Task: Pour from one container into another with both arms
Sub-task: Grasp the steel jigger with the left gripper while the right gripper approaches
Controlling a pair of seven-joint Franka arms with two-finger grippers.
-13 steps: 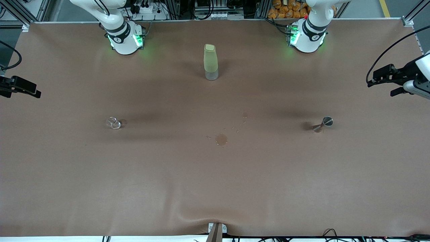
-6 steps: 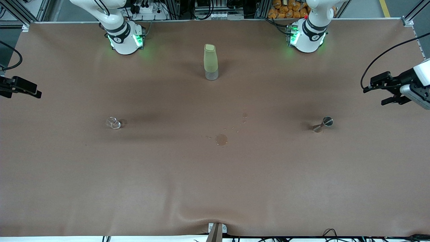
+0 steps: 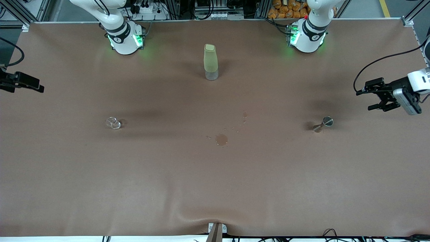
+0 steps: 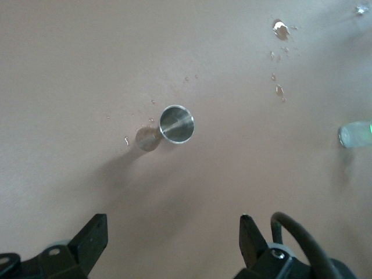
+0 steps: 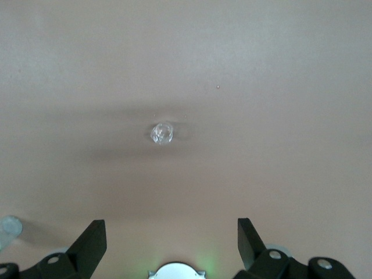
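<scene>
A metal jigger point(image 3: 323, 124) stands toward the left arm's end of the table, and in the left wrist view the jigger point(image 4: 174, 124) shows its open cup. My left gripper point(image 3: 363, 99) hangs open over the table between the jigger and that table end; the left gripper point(image 4: 172, 224) holds nothing. A small clear glass point(image 3: 113, 123) sits toward the right arm's end, and the glass point(image 5: 161, 133) shows in the right wrist view. My right gripper point(image 3: 40, 88) hovers open and empty at that table end, apart from the glass; the right gripper point(image 5: 170, 226) points at it.
A tall yellow-green bottle point(image 3: 211, 62) with a clear base stands mid-table between the two arm bases. A small wet puddle point(image 3: 221, 139) with droplets lies on the brown cover nearer the front camera. The brown cover wrinkles at its front edge.
My left gripper has come in from the table end and lower, closer to the jigger. The right gripper shifted slightly inward. The objects have not moved.
</scene>
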